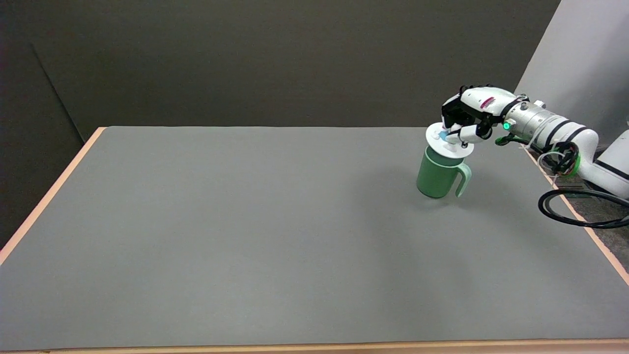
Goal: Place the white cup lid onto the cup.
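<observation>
Fingers [467, 132] of the right hand [469, 115] curl down and close on the knob at the top of the white cup lid [444, 141], pinching it between the thumb and the digits opposite; exactly how many of them touch the knob cannot be told, since the black palm shades that spot. A small patch of light blue shows on the lid just beside the fingertips.

Directly below the fingers, the lid sits over the mouth of the green cup [437, 178]. It looks slightly tilted, with its right edge reaching out past the cup's rim, and a thin arc of the green rim shows under its near side. Whether the lid rests fully on the rim or hangs just above it cannot be told from this angle.

The cup stands upright under the fingers, on the grey table [245, 236], its handle turned to the lower right, on the side nearer the wrist. Its shadow falls faintly on the tabletop around its base.

Behind the fingers, toward the right, the white arm [555, 130] runs back from the wrist, where a green light glows. Farther along that way, beyond the table's orange edge, a black cable [565, 216] loops, well apart from the cup and the fingers.
</observation>
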Controlling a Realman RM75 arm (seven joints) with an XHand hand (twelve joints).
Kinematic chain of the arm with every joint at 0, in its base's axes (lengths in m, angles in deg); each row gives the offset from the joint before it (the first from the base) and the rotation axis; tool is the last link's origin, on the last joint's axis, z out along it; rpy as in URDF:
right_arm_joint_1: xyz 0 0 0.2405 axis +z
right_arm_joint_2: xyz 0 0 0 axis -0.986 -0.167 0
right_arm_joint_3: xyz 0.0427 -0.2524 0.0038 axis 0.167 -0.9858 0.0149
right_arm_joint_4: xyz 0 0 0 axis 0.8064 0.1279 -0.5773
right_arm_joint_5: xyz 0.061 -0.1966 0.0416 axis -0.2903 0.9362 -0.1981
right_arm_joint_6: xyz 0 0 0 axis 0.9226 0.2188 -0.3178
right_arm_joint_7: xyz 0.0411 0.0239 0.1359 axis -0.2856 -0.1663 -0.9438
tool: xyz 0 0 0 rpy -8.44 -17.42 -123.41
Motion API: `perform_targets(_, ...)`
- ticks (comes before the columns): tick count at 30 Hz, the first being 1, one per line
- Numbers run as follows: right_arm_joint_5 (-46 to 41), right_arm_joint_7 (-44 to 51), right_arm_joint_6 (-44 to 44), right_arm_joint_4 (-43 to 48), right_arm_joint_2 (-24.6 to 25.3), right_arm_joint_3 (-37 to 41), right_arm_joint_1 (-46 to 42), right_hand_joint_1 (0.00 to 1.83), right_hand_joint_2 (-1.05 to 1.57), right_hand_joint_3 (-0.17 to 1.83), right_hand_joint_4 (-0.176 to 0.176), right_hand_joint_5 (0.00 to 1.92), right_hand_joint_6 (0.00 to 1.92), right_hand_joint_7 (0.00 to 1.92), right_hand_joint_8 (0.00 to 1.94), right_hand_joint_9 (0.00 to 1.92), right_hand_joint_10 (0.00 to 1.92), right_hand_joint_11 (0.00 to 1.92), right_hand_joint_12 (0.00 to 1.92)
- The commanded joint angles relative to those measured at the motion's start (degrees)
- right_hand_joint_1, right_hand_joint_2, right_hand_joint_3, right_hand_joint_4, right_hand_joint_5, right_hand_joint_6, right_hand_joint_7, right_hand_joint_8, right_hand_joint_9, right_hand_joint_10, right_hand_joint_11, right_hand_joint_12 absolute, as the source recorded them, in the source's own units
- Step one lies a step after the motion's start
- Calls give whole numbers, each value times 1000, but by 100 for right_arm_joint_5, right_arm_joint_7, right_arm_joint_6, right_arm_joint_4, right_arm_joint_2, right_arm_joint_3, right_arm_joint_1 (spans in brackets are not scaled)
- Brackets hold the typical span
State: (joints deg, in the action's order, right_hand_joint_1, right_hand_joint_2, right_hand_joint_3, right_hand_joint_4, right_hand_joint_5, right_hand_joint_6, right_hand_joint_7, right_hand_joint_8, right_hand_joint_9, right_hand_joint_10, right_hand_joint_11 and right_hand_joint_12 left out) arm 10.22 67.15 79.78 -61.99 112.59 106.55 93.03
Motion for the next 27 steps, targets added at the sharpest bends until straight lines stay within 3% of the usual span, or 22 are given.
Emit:
perform_targets(1, -20, -119, 96, -686, -16, 1261, -1134, 1206, 1060, 231, -45, 748, 1377, 1008, 984, 998, 689, 707, 1267)
perform_targets(9, -20, -238, 49, -988, -2, 1379, -1268, 1207, 1072, 203, -50, 747, 1373, 1014, 978, 996, 716, 736, 1248)
perform_targets(27, 36, -238, 96, -1234, -151, 1245, -1376, 1210, 1043, 231, -22, 795, 1335, 1030, 937, 1015, 699, 742, 1263)
